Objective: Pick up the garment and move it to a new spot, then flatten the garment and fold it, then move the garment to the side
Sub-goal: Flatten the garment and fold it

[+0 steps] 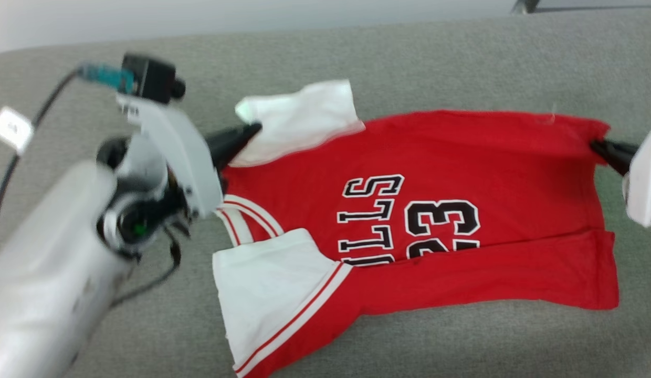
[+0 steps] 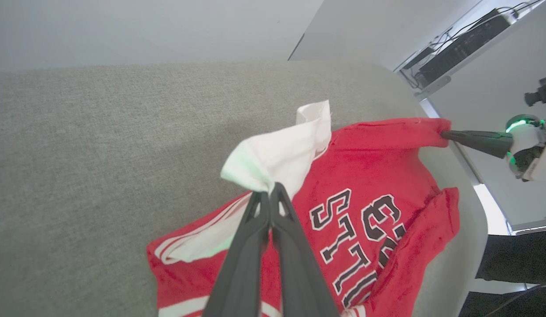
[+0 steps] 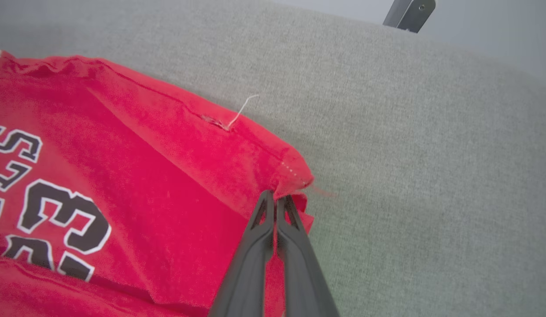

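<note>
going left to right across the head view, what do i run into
left forearm → left end effector → far white sleeve → garment, red body → right end effector

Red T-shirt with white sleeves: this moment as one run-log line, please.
red T-shirt: near edge folded over | left gripper: shut on white sleeve | right gripper: shut on hem corner

The shirt (image 1: 420, 157) lies across the bench (image 1: 409, 63), sleeves left, hem right, left gripper (image 1: 252, 128) on its far sleeve, right gripper (image 1: 593, 144) on its far hem corner.
</note>
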Robot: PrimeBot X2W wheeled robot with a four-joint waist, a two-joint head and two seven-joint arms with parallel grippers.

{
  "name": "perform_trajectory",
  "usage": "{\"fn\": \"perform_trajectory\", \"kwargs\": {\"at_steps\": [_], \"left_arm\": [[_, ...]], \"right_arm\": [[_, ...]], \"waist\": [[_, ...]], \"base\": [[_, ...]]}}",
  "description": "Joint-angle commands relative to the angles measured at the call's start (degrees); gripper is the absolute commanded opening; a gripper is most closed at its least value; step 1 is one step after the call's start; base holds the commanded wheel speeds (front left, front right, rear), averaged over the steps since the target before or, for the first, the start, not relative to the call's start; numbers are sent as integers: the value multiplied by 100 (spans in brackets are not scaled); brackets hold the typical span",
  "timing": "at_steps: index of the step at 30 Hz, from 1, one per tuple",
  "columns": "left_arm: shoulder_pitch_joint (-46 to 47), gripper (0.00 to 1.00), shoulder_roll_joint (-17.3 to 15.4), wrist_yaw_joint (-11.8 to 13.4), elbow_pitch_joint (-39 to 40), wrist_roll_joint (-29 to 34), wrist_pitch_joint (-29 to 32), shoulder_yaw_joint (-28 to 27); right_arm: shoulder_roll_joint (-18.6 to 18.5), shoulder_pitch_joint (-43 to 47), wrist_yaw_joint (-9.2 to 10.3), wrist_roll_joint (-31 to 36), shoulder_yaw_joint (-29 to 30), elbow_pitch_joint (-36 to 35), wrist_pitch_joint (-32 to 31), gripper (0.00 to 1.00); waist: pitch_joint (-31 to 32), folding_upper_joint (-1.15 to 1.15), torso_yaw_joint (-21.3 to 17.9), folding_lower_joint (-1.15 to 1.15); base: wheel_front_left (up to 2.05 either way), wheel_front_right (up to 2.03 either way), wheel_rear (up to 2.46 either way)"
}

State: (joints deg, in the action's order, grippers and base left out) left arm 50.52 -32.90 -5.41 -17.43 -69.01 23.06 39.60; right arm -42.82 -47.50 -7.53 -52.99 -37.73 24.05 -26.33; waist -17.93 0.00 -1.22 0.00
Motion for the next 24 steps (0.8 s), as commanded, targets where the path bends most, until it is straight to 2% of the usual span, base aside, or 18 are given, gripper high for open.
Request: {"fn": "perform_trajectory", "kwargs": {"at_steps": [1, 7, 15, 20, 24], "left_arm": [[-120, 0, -24, 30, 66, -26, -25, -18], [-1469, 0, -542, 511, 1498, -206, -486, -177], [-2960, 0, -1125, 1099, 2792, -334, -1099, -384], [-3475, 0, -1243, 1272, 3246, -394, -1280, -378], [-3642, 0, -1209, 1389, 3211, -292, -1457, -385]], "right_arm": [[-49, 112, 9, -21, 22, -17, 28, 0], [-409, 930, 9, -193, 212, -454, 56, 0], [-536, 1643, 9, -107, 679, -705, 25, 0], [-485, 1921, 9, -21, 987, -815, -85, 0], [-362, 2042, 9, 121, 1182, -816, -191, 0]], "waist": [[134, 0, 149, 0], [165, 0, 213, 0], [79, 0, 235, 0], [33, 0, 256, 0], [-20, 0, 237, 0]], "base": [[0, 0, 0], [0, 0, 0], [0, 0, 0], [0, 0, 0], [0, 0, 0]]}}
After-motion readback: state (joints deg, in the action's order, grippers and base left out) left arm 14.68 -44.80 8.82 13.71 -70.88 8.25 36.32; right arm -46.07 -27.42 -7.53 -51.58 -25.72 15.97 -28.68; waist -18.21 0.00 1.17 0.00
